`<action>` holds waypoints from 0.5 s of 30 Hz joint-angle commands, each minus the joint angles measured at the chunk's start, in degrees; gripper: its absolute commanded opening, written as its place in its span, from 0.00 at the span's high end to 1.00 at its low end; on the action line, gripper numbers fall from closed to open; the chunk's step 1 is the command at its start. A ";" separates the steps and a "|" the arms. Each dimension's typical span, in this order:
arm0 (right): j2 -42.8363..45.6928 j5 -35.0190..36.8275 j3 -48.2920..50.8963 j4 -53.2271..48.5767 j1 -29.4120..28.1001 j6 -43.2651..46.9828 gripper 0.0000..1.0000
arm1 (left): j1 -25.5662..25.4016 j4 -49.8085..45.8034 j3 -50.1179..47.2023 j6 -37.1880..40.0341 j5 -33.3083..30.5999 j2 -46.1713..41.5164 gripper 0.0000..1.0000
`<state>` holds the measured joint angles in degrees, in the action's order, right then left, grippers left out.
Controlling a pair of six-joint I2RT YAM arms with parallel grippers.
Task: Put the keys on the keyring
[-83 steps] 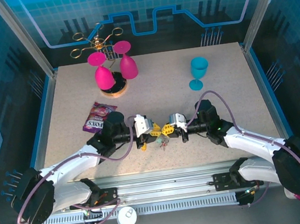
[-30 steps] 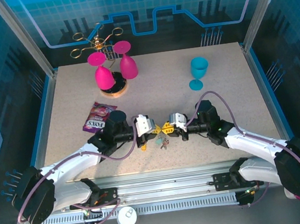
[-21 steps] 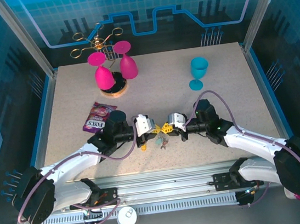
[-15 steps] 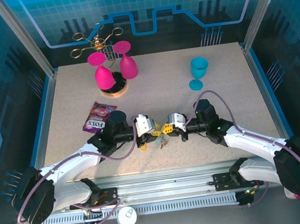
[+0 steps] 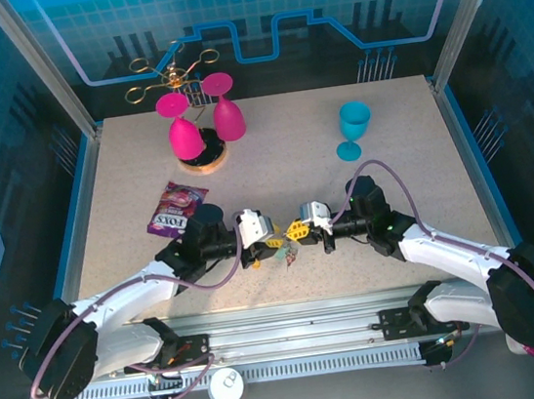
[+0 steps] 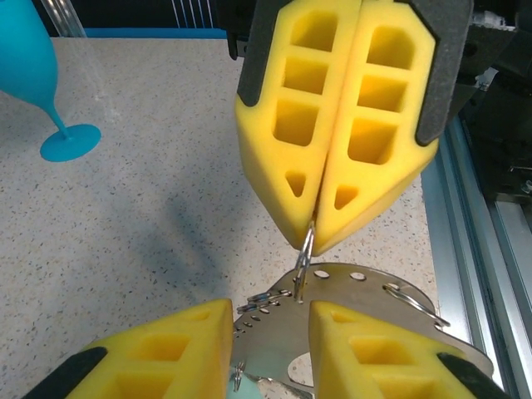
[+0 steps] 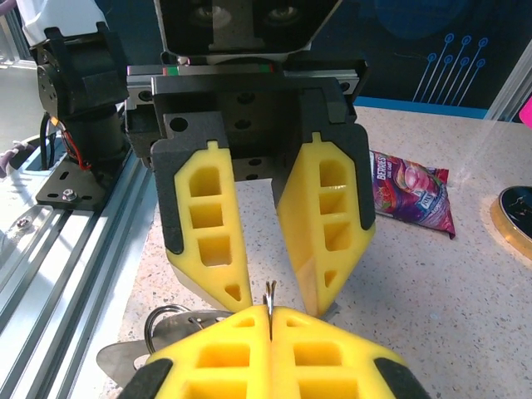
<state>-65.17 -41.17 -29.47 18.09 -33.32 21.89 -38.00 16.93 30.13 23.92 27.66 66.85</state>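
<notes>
My right gripper is shut on a thin metal ring of the keyring, which stands up between its pads. From that ring hangs a flat metal plate with holes; a second wire ring sits at its edge. My left gripper faces the right gripper, open, with the plate hanging below its fingers and touching nothing. A sliver of a teal key head shows under the plate. From above, both grippers meet near the table's front, the bunch dangling below them.
A teal goblet stands at the back right. Two pink goblets hang upside down on a rack with a wooden base at the back left. A snack packet lies left of my left arm. The metal rail runs along the front.
My left gripper opened a little more and moved down slightly. The right gripper stayed shut on the ring and now carries the bunch alone.
</notes>
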 commanded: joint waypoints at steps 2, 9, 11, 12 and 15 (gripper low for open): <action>-0.11 -1.42 0.47 2.19 -0.08 -0.43 1.00 | 0.21 2.95 0.02 -1.20 2.14 0.75 0.70; -0.92 -0.91 0.39 3.34 -1.03 -1.19 1.00 | 0.21 2.89 0.45 -1.08 4.39 1.18 0.76; -1.18 -0.98 0.47 3.59 -1.26 -1.32 1.00 | 0.22 3.12 0.46 -1.01 4.86 1.27 0.80; -1.34 -1.01 0.47 3.91 -1.37 -1.56 1.00 | 0.22 3.12 0.47 -0.75 4.95 1.28 0.82; -1.63 -1.00 0.22 3.68 -1.57 -1.61 1.00 | 0.22 3.48 0.37 -0.43 4.96 1.25 0.88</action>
<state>-66.41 -41.01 -29.45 19.77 -33.87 20.99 -38.00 18.72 30.13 22.94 30.41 67.57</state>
